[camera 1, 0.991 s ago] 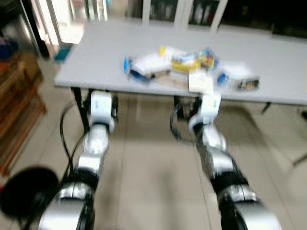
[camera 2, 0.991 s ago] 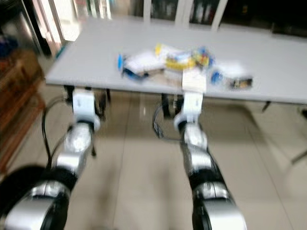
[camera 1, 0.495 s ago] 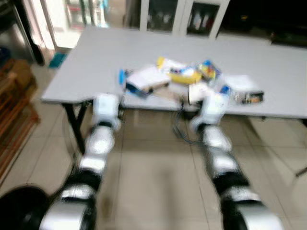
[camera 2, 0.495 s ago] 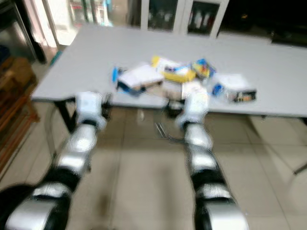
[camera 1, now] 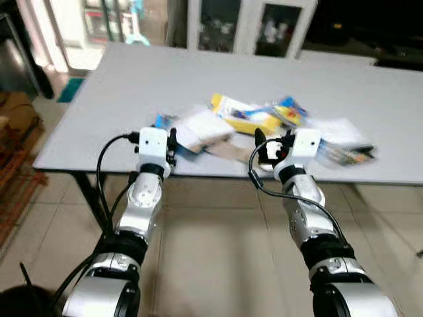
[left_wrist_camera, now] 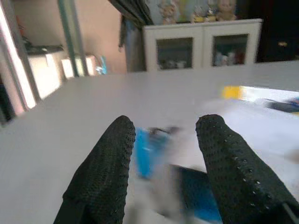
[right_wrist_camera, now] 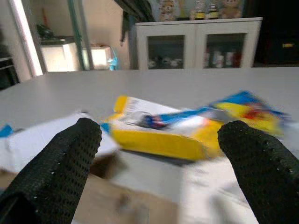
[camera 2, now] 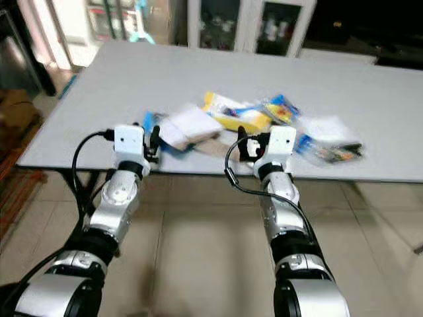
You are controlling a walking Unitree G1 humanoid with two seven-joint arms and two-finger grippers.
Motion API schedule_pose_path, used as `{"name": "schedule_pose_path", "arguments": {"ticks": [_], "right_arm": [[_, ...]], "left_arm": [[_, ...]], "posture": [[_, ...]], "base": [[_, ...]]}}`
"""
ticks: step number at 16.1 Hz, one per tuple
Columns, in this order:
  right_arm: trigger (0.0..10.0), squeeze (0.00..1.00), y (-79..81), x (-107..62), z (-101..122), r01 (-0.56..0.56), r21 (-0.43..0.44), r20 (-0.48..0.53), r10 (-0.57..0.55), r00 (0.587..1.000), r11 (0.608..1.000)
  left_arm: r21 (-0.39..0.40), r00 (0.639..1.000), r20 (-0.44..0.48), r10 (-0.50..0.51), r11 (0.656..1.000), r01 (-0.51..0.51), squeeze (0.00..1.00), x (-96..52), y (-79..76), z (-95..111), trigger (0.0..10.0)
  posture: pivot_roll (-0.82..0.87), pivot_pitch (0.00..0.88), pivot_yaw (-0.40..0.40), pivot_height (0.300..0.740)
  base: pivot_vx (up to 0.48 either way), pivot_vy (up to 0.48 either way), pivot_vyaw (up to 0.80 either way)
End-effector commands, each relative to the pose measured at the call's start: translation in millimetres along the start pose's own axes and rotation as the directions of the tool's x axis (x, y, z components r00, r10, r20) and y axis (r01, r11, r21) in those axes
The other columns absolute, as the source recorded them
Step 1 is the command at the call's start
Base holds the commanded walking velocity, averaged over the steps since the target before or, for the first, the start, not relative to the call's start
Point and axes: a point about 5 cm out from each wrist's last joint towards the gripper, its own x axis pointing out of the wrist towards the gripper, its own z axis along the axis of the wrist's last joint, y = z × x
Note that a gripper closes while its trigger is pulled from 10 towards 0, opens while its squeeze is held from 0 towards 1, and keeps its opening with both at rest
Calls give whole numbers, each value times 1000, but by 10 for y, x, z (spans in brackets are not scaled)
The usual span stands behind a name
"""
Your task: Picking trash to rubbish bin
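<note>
A heap of trash lies on the grey table (camera 1: 112, 86) near its front edge: a white packet (camera 1: 206, 125), a yellow packet (camera 1: 243, 117), a blue wrapper (camera 1: 161, 121), a colourful packet (camera 1: 291, 108) and a clear bag (camera 1: 345, 141). My left gripper (camera 1: 172, 142) is open at the table edge, just left of the heap. The blue wrapper (left_wrist_camera: 148, 148) lies ahead of the left gripper (left_wrist_camera: 166, 123). At the table edge in front of the heap, my right gripper (camera 1: 273, 140) is wide open. Beyond the right gripper (right_wrist_camera: 162, 128) is the yellow packet (right_wrist_camera: 163, 140).
A white cabinet (camera 1: 244, 26) with glass doors stands behind the table. Wooden shelving (camera 1: 10, 132) is at the far left. Something dark (camera 1: 14, 305) shows at the bottom left corner. Tiled floor (camera 1: 218, 264) lies under my arms.
The view has steadied and drawn nearer the table. Both grippers have kept their height above the table, close to the heap. The black round shape at bottom left has slid almost out of frame.
</note>
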Motion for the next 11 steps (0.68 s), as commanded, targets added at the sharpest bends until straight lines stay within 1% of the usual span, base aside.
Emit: {"name": "schedule_pose_path", "arguments": {"ticks": [1, 2, 6, 9, 11], "right_arm": [[10000, 0, 43, 22, 44, -20, -2, 18, 20, 1000, 1000], [10000, 0, 42, 22, 44, -20, -2, 18, 20, 1000, 1000], [10000, 0, 50, 19, 48, -25, 8, 24, 25, 999, 1000], [10000, 0, 53, 18, 45, -25, 11, 23, 25, 999, 1000], [10000, 0, 53, 18, 45, -25, 11, 23, 25, 999, 1000]], "left_arm": [[-3, 1000, 15, 14, 1000, -14, 0, 11, 17, 33, 10000], [-5, 1000, 19, 15, 1000, -15, 0, 11, 16, 38, 10000], [-21, 998, 63, 12, 1000, -11, 0, 24, 9, 121, 10000], [-33, 998, 69, 13, 999, -11, 0, 20, 2, 126, 10000], [-18, 998, 61, 5, 1000, -4, 0, 14, -10, 112, 10000]], "posture": [[-28, 49, -96, 740], [-28, 49, -96, 740], [-29, 50, -96, 740], [-28, 49, -97, 740], [-29, 51, -97, 740]], "base": [[274, 0, 0], [274, 0, 0], [0, 0, 0], [0, 0, 0], [0, 0, 0]]}}
